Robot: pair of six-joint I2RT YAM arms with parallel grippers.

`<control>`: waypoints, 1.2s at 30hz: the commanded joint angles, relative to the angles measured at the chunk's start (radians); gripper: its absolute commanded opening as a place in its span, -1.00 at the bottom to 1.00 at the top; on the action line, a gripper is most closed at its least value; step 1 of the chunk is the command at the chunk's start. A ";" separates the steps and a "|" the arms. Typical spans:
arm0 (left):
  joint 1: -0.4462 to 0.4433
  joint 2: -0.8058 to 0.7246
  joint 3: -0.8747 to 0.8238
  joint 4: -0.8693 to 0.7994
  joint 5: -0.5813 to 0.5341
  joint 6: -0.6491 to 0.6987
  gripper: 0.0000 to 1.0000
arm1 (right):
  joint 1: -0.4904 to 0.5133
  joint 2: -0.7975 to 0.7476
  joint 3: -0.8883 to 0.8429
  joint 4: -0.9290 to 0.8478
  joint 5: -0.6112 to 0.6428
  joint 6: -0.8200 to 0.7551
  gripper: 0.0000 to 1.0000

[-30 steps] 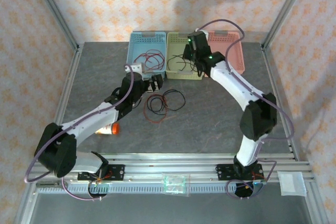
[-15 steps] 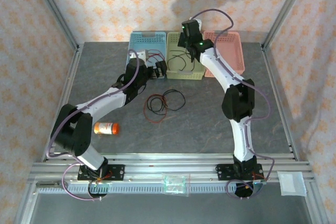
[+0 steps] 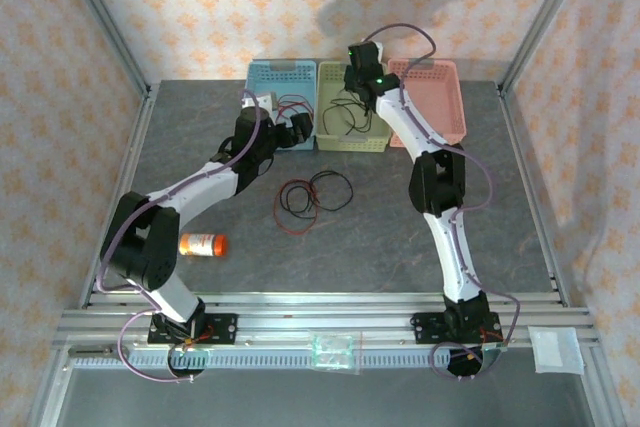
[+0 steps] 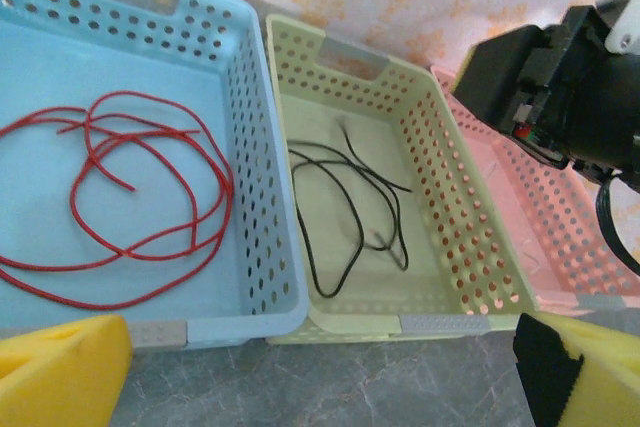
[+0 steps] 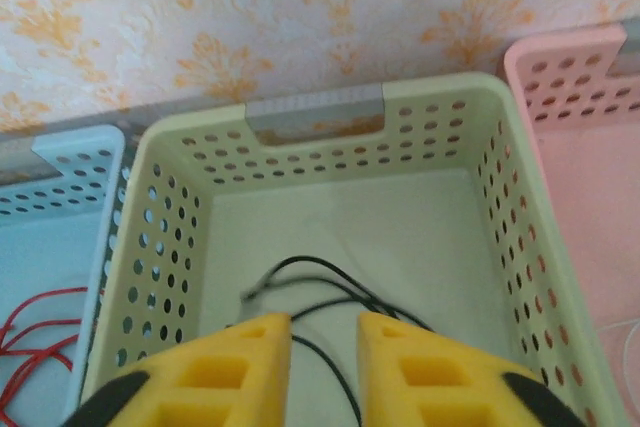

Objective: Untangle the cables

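I found no text, brand or number I could read anywhere; any print on the orange bottle (image 3: 203, 244) was too small for me to make out.

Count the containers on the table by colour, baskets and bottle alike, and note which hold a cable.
Blue basket: 1, with a red cable inside
Green basket: 1, with a black cable inside
Pink basket: 1
Orange pill bottle: 1, lying on its side
Total: 4
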 commanded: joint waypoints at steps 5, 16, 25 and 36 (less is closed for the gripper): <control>0.002 0.000 0.012 -0.034 0.040 0.003 0.96 | 0.000 -0.025 0.039 -0.031 -0.034 -0.011 -0.33; 0.001 -0.156 -0.126 -0.152 0.051 0.104 0.83 | 0.052 -0.293 -0.273 0.058 -0.071 -0.030 -0.40; -0.023 -0.339 -0.279 -0.225 0.029 0.129 0.82 | 0.183 -0.558 -0.711 0.174 -0.048 -0.018 -0.43; -0.147 -0.442 -0.505 -0.057 0.009 0.014 0.80 | 0.296 -0.750 -1.165 0.201 0.002 0.194 -0.50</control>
